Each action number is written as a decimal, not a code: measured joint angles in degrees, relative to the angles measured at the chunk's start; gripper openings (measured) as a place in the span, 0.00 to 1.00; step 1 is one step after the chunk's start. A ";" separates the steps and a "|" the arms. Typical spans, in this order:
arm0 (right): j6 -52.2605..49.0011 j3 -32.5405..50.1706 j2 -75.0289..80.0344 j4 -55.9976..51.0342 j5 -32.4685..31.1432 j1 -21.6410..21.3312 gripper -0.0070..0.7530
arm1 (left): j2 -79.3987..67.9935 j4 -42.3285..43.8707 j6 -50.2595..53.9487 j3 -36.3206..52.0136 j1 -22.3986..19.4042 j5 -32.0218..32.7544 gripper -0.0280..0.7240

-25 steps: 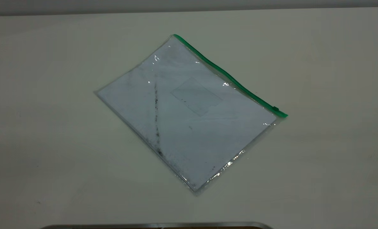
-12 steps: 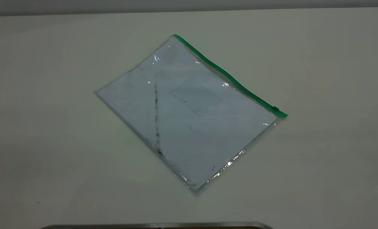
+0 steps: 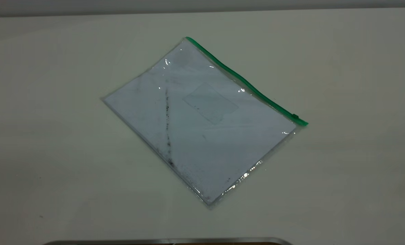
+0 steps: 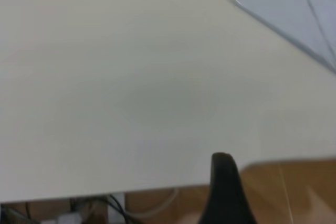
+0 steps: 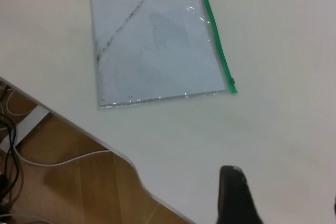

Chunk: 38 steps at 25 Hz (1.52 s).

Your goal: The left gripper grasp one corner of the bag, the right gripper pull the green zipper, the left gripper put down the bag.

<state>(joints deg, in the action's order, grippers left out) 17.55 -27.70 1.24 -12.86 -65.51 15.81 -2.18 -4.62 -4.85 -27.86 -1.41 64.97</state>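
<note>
The bag [image 3: 199, 119] lies flat on the white table, turned diagonally, with white paper and a dark smudge line inside. The green zipper [image 3: 243, 80] runs along its far right edge, with the slider tab [image 3: 295, 116] at the right-hand corner of the bag [image 3: 303, 123]. Neither gripper shows in the exterior view. The left gripper [image 4: 278, 182] hovers over the table's edge, far from the bag [image 4: 294, 9]; only one finger [image 4: 223, 187] shows. The right gripper [image 5: 283, 192] is open and empty above bare table, away from the bag [image 5: 152, 40] and its zipper [image 5: 215, 40].
The table's edge [image 5: 121, 156] curves close to the right gripper, with wooden floor and cables [image 5: 31, 156] below. Floor and cables [image 4: 105, 208] also lie under the left gripper. A metal strip [image 3: 168, 241] runs along the near edge in the exterior view.
</note>
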 joint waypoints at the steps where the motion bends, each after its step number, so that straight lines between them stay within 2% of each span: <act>1: 0.00 0.00 0.00 -0.05 0.00 0.00 0.64 | 1.29 0.00 0.00 0.00 -0.78 0.00 0.82; 14: 0.00 0.00 -0.33 -0.05 0.02 -0.22 0.64 | 3.25 0.00 0.00 0.00 -1.28 0.19 0.82; 16: 0.00 0.00 -1.20 -0.11 0.02 -1.93 0.64 | 3.25 0.00 0.00 0.00 -1.28 0.19 0.82; 21: 0.00 0.00 -2.17 -0.11 0.02 -11.32 0.64 | 3.25 0.00 0.00 0.00 -1.28 0.19 0.82; 25: 0.00 0.00 -2.17 -0.11 0.02 -16.53 0.64 | 3.25 0.00 0.00 0.00 -1.28 0.19 0.82; 38: -7.90 0.05 -2.17 4.73 0.24 -17.10 0.64 | 3.25 0.00 0.00 0.00 -1.28 0.19 0.82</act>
<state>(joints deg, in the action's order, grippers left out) 9.65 -27.65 -0.94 -8.12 -65.26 -1.29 1.06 -4.62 -4.85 -27.86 -2.69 65.15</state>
